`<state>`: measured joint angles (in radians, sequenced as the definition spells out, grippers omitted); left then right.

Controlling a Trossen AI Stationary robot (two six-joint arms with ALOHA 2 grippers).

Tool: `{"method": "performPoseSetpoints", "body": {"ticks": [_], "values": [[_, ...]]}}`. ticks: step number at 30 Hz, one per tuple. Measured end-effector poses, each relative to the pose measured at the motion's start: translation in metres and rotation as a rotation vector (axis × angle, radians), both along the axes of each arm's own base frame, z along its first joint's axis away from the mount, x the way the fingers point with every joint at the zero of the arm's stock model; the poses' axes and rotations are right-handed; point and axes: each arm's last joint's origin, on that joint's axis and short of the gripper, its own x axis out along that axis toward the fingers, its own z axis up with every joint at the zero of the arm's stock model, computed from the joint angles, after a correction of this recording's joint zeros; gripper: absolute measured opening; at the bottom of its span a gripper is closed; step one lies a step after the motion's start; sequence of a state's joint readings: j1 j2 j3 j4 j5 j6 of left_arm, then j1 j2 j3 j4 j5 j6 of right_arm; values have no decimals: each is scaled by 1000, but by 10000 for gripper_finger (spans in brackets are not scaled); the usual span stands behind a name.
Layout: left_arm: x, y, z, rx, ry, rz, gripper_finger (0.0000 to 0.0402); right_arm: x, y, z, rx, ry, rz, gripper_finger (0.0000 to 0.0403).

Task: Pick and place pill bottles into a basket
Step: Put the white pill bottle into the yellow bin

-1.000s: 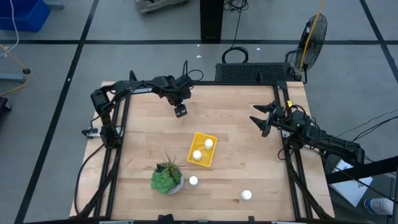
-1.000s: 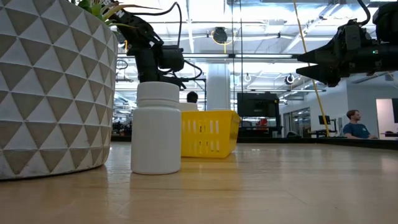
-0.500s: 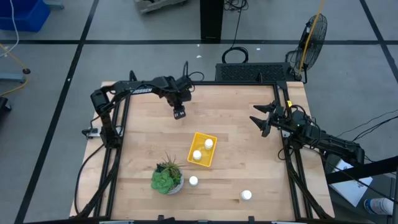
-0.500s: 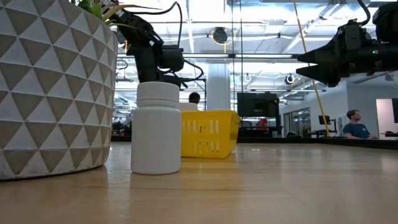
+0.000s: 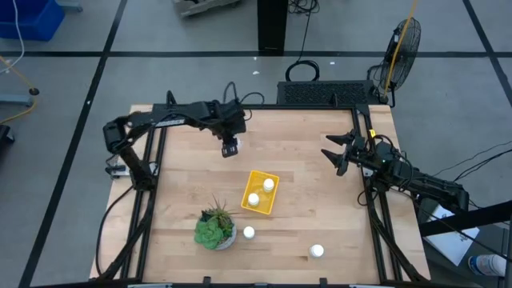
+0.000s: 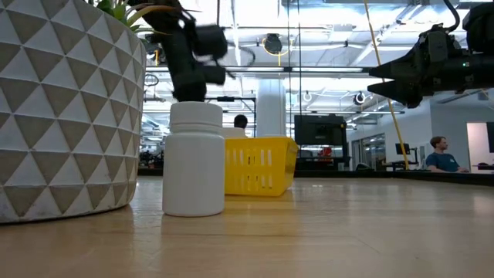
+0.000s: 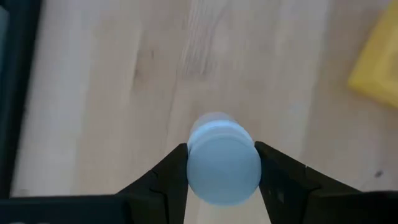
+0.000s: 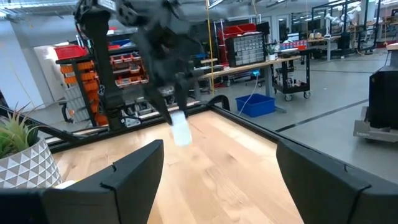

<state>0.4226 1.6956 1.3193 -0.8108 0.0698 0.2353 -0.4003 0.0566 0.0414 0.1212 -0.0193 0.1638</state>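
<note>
Shifted my left elbow outward since 0.5 s ago | left end effector (image 5: 230,147) clamped on 1 pill bottle (image 7: 222,163) above counter (image 5: 320,200) | basket (image 5: 261,192) holds 2 | right end effector (image 5: 330,154) apart, waiting at counter's right edge

Overhead looks straight down; low sits tabletop-level; both share basket (image 5: 260,192).

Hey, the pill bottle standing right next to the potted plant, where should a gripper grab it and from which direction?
Grip that pill bottle across its round body just under the cap, coming straight down from above. It stands upright, so the fingers can close on opposite sides. Set them along the line parallel to the potted plant, which crowds one side.
</note>
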Motion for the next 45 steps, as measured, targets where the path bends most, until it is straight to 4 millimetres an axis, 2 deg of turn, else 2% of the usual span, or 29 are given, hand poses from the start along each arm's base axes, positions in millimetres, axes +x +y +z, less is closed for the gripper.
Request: {"method": "performPoseSetpoints", "body": {"ticks": [5, 10, 17, 21, 25, 30, 35, 45], "values": [[-7, -31, 38, 21, -131, -26, 162, 0, -1, -1, 3, 5, -18, 302], [-4, -66, 61, 43, -260, -96, 162, 0, 0, 0, 2, 2, -18, 302], [4, -108, 64, -29, -304, -205, 162, 0, -1, 0, 7, -5, -18, 302], [8, -122, 62, -48, -307, -231, 162, 0, 0, 0, 7, -5, -18, 302], [14, -129, 61, -55, -337, -242, 162, 0, 0, 0, 7, -6, -18, 302], [22, -128, 48, -85, -299, -250, 162, 0, 0, 1, 3, -17, -18, 302], [32, -121, 34, -112, -218, -241, 162, 0, 0, 3, 2, -29, -17, 302], [61, -124, 27, -118, -70, -325, 162, 0, -1, 1, 5, -13, -17, 302]]}}
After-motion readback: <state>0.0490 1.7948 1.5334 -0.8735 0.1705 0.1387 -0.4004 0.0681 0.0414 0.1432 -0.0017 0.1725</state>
